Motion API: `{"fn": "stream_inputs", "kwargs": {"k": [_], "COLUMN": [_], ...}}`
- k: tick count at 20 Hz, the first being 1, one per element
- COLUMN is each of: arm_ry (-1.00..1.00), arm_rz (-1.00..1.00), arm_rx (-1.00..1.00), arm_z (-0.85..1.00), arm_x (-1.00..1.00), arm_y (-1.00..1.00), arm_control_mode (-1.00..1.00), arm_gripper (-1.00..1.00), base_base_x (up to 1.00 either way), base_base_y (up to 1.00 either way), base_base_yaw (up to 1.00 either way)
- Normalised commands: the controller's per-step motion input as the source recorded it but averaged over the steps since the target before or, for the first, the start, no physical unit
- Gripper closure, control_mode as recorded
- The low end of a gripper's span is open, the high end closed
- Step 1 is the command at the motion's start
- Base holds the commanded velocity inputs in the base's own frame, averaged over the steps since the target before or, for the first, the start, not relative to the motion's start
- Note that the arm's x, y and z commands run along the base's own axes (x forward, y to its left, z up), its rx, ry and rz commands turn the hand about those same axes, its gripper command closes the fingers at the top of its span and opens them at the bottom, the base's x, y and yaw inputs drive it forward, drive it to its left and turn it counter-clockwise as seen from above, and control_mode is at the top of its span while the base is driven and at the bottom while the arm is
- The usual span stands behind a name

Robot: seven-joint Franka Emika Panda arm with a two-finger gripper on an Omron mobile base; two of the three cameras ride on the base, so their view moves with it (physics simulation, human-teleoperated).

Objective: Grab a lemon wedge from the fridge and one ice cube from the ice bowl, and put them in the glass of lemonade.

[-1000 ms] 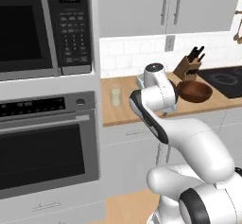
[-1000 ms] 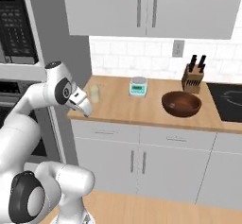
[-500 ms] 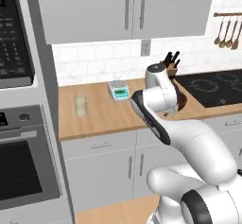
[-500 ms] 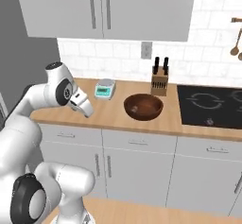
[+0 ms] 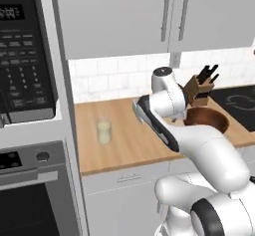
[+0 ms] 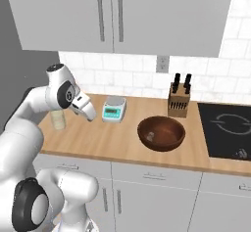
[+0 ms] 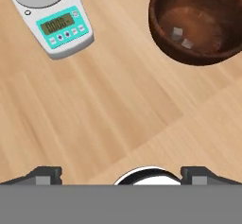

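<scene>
**Hand over bare table, ice bowl ahead, nothing gripped**

Largest first. The wooden table runs under grey wall cabinets. In the left base view a black microwave stands over an oven at the table's left end.

My arm rises from the base and bends over the table. The ice bowl, dark brown wood, sits near the middle of the table, with a knife block behind it and a black cooktop to its right. A small white kitchen scale stands between the bowl and the glass of lemonade, which is upright near the table's left end.

Hand: the two tips show at the bottom of the hand view, set wide apart, nothing between them. I read it as open and empty, looking down on bare wood.

Key relation: in the hand view the bowl lies up and to the right, well apart from the tips, the scale up and to the left. Two pale ice cubes lie on the bowl's floor. The glass lies on the far side of the scale from the bowl.

Judgement: no ice or lemon is in hand yet.
</scene>
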Motion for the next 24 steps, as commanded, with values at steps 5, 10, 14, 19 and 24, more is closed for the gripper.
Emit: {"fn": "stream_inputs", "kwargs": {"k": [5,10,14,19,24], "arm_ry": [0.0,0.0,0.0,0.0,0.0], "arm_rz": [0.01,0.06,0.02,0.14,0.07], "arm_rx": [0.0,0.0,0.0,0.05,0.11], "arm_z": [-0.01,-0.06,-0.09,-0.26,-0.06], "arm_x": [0.14,0.46,0.07,-0.01,-0.06], "arm_y": [-0.04,-0.22,-0.3,-0.92,-0.98], "arm_control_mode": [-1.0,-1.0,-1.0,-1.0,-1.0], "arm_gripper": [-1.0,-1.0,-1.0,-1.0,-1.0], "base_base_x": [0.59,0.0,0.0,0.0,0.0], "base_base_y": [-0.07,0.0,0.0,0.0,0.0], "base_base_yaw": [0.07,0.0,0.0,0.0,0.0]}}
